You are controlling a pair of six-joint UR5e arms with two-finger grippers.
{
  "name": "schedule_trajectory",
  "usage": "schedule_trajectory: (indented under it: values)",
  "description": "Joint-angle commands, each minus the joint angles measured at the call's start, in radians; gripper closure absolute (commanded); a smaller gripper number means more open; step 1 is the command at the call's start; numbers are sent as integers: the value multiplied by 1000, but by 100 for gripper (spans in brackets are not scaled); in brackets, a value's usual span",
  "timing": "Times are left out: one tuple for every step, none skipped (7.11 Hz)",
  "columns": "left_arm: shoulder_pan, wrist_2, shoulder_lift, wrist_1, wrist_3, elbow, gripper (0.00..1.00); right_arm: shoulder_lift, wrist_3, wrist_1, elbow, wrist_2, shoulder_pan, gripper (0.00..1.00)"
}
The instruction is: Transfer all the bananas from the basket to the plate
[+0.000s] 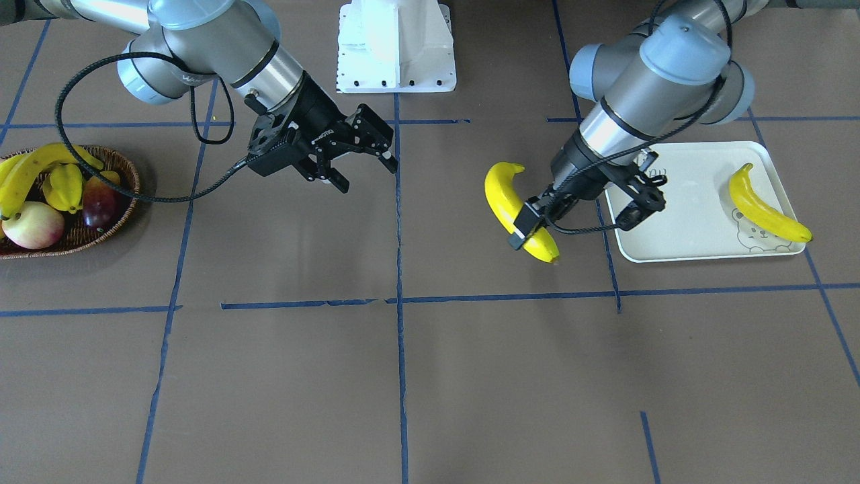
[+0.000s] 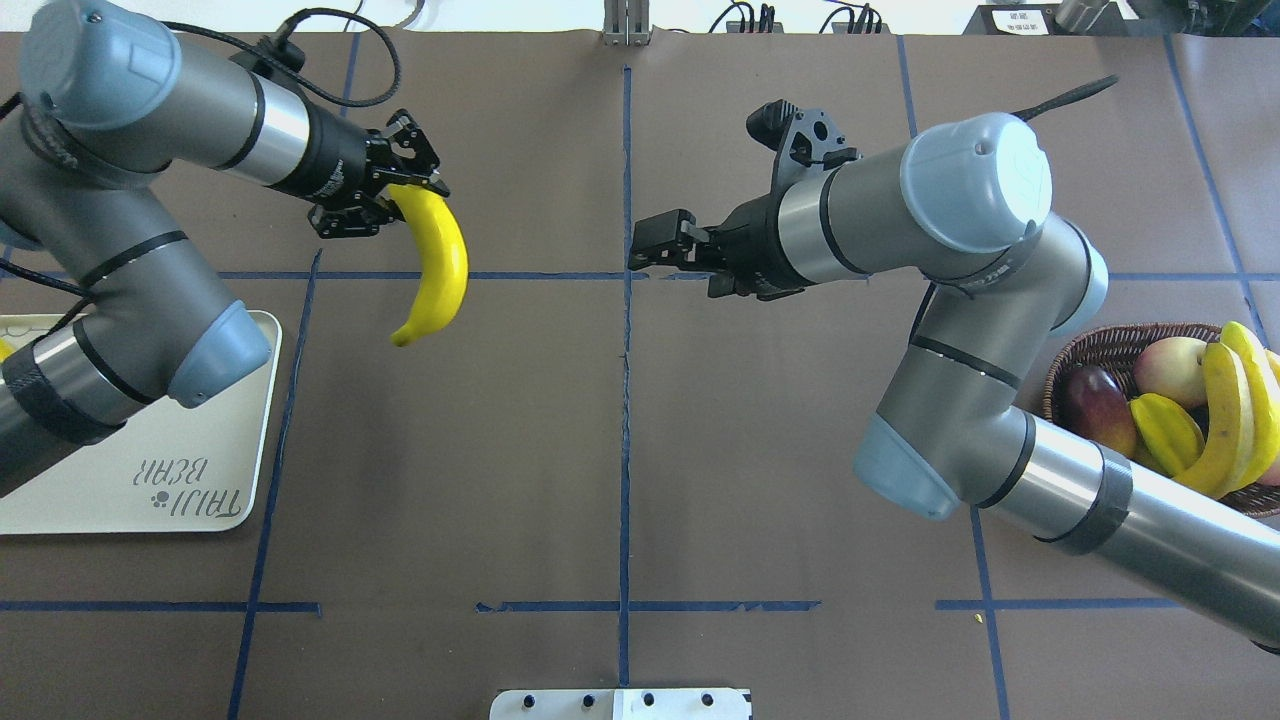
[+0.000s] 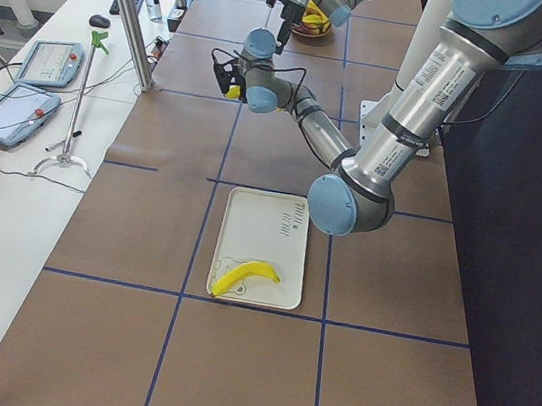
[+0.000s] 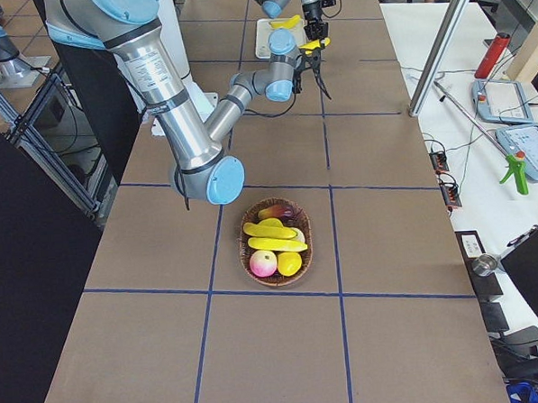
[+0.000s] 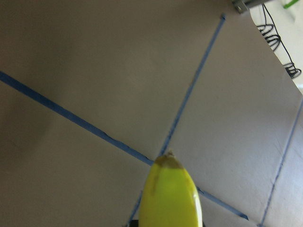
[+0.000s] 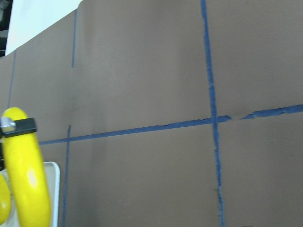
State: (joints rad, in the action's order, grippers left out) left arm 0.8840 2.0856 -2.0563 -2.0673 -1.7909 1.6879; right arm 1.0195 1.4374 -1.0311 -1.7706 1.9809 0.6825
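left jaws hold banana (image 1: 500,198), near plate (image 1: 692,215)

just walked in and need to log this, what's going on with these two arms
The left gripper is shut on a long curved yellow banana, holding it over the brown table beside the cream-white rectangular tray, not yet over it. One yellow banana already lies on that tray. The right gripper is open and empty near the table's middle. Two more bananas sit in the dark-brown woven basket among other fruit.
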Motion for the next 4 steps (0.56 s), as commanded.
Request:
schedule_trajectory:
  values:
    - [46,5,139,206,165,65,100,7,-194,-256,-7,21,83,0]
    - [49,2,233,242,213,78,100,8,-328,-368,-6,50,132,0]
    - [64,-4,316,239,217,66,100,14,-436,-433,-7,129,206,0]
    - [99,-7,368,234,307,58,100,46,-487,-445,-10,213,274,0]
